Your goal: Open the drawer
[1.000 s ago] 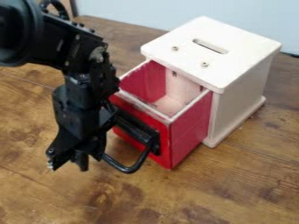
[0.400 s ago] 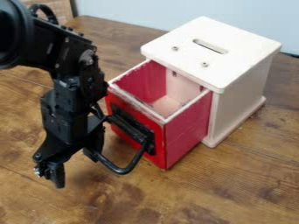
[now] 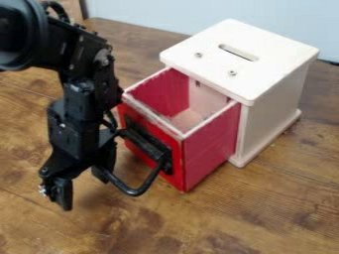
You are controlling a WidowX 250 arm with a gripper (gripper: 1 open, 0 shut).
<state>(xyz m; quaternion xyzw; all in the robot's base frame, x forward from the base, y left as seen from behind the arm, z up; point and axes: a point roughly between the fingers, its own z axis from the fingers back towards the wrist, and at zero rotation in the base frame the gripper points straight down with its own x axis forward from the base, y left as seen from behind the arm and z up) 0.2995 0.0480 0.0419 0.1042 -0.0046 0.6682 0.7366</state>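
Drawer (image 3: pixel 185 124) stands pulled well out of the white casing (image 3: pixel 259 84), toward the lower left of the view. Its red front panel faces lower left; the open top shows a red inner wall and a pale floor inside. Rear part of the drawer remains inside the casing.

Casing sits on the wooden table (image 3: pixel 265 208), right of centre. A dark slot and small screw heads show on its top face.

Black bracket (image 3: pixel 150 151) is fixed on the front panel. The looped wire handle (image 3: pixel 133 182) sticks out from it, above the table in front of the drawer.

Black arm (image 3: pixel 73 109) comes in from the upper left and points steeply down, just left of the drawer front. Gripper (image 3: pixel 56 190) is at table level, beside the loop's left end. Fingers (image 3: pixel 61 194) stand apart; nothing is clamped between them. The handle's left end passes close to the fingers; contact cannot be judged from this angle, since the black parts merge.

Table surface is dark, grainy wood with a bare stretch along the bottom and right.
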